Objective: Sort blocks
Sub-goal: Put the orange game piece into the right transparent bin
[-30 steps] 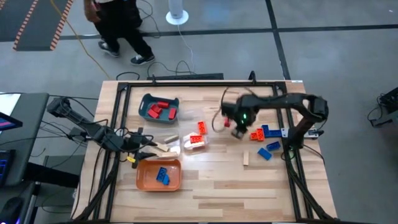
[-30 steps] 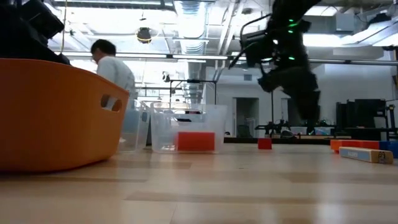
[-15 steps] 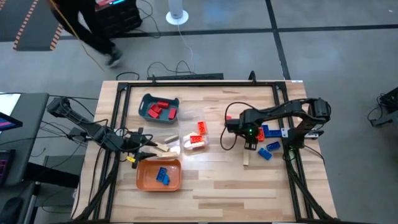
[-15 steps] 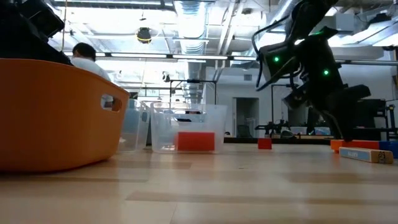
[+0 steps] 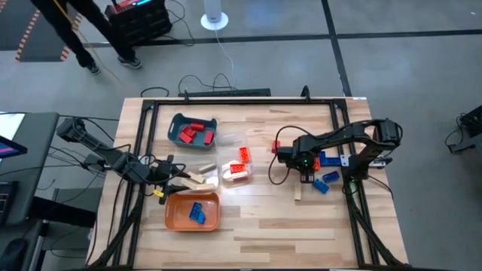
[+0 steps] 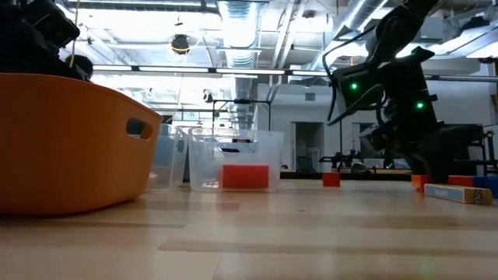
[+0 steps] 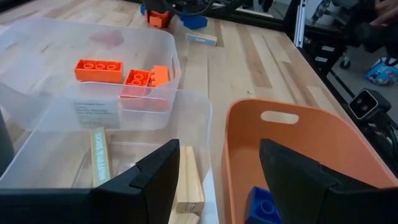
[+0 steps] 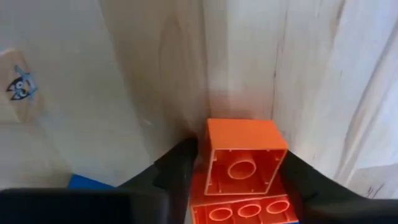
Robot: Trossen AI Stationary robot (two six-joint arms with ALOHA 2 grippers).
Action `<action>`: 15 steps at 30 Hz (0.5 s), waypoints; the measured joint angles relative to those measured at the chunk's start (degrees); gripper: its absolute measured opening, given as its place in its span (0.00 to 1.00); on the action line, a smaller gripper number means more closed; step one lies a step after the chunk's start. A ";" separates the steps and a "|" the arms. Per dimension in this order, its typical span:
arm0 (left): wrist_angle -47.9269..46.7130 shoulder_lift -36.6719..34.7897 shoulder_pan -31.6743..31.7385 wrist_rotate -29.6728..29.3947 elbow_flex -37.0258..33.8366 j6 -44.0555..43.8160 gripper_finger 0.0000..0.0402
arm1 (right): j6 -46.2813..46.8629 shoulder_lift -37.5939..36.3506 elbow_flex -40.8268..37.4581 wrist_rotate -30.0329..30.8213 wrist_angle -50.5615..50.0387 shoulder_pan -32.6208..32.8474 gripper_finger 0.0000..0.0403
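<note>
Pale butcher-block planks make up the bench (image 5: pixel 256 218), its grain running lengthwise inside a black metal frame, with grey concrete floor around it. Near the far left corner sits a teal tray (image 5: pixel 192 129) with rounded corners, holding red bricks. At mid-bench two clear plastic trays (image 7: pixel 112 81) stand touching; one holds studded orange bricks (image 7: pixel 98 70), the other flat pale wooden blocks (image 7: pixel 99 155), one with a printed, coloured side. Toward the near edge an orange tray (image 5: pixel 193 211), glossy with a cut-out handle, holds blue bricks (image 5: pixel 196 212).

Toward the right edge lie the loose blocks: blue bricks (image 5: pixel 325 181) and one tan wooden block (image 5: pixel 297 192) flat on the planks, near one another.

Low among these, the right gripper (image 8: pixel 239 171) has its dark jaws on either side of a small square orange brick (image 8: pixel 244 155), hollow underside showing a single round tube; the jaws are closing, not yet clamped on it. A longer orange brick (image 8: pixel 242 211) lies just beside it.

At the left edge, the left gripper (image 7: pixel 214 174) hovers between the clear trays and the orange tray, its jaws apart and holding nothing.
</note>
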 joint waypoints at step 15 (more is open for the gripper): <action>-0.36 -0.04 0.00 -6.44 0.00 3.73 0.54 | 0.61 0.22 16.72 0.65 1.04 0.92 0.09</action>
